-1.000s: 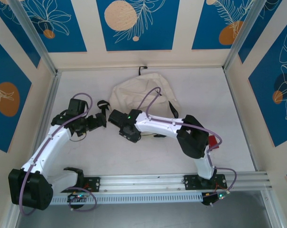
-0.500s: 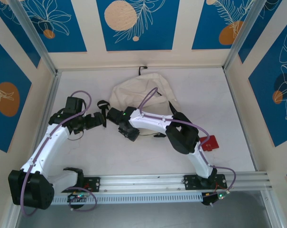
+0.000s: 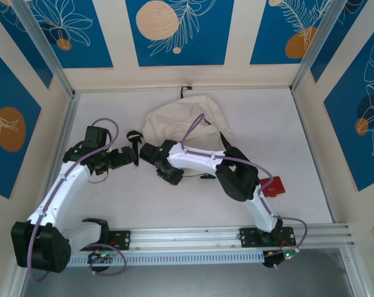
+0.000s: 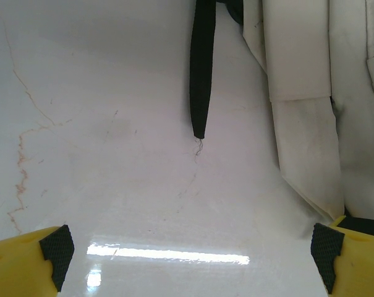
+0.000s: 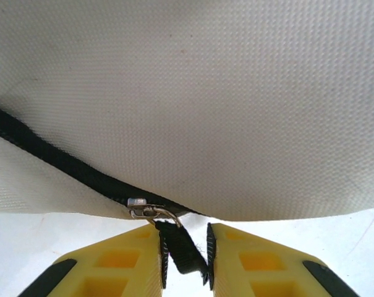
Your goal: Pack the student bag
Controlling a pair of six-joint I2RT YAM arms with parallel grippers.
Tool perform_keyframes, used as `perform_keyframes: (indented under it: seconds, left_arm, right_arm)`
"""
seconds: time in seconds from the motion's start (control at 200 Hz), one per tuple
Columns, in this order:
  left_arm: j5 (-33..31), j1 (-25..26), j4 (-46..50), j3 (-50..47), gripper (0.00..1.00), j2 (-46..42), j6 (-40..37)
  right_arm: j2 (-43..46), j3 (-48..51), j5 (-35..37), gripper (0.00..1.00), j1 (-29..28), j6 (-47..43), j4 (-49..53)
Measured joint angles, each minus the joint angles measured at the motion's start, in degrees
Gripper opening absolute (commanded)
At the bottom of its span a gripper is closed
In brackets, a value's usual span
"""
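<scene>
White tabletop: right gripper has its part-open fingers around the student bag's zip pull, best drawn straight along the zip; left gripper gapes wide, empty.

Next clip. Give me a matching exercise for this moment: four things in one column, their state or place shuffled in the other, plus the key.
Things:
1. left gripper
2. right gripper
3. student bag
4. red flat item

States or places:
A. part-open around the black zip pull
B. lying flat towards the right side of the table
C. fingers wide apart, nothing between them
D. cream cloth, slumped at the far middle

Pairs: 1-C, 2-A, 3-D, 4-B
</scene>
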State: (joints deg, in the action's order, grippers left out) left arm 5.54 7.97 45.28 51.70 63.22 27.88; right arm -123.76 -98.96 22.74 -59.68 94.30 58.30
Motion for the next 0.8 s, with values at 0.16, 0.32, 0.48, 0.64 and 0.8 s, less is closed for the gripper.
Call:
perform_keyframes:
  seconds: [0.16,0.32,0.48,0.64,0.8]
  left_arm:
    - [0.02,-0.15,0.00,0.00,1.00,0.00,0.00]
    - [0.48,-0.37,0.00,0.00,1.00,0.00,0.02]
    - [1.49,-0.74,-0.02,0.00,1.00,0.00,0.22]
    - [2.89,-1.09,-0.22,-0.13,1.00,0.00,0.70]
    - [9.68,-1.22,-3.67,-1.31,0.96,1.09,3.67]
  right_arm:
    - [0.00,-0.02,0.90,0.25,-0.11,-4.20,0.04]
    - [-0.35,-1.51,3.65,0.14,-0.83,-9.01,1.29]
    - [-0.31,-2.29,6.82,0.04,-2.03,-12.09,2.03]
    - [1.11,-1.90,8.94,0.00,-3.13,-15.82,2.05]
    - [7.91,3.32,8.37,0.00,-2.86,-20.68,-2.80]
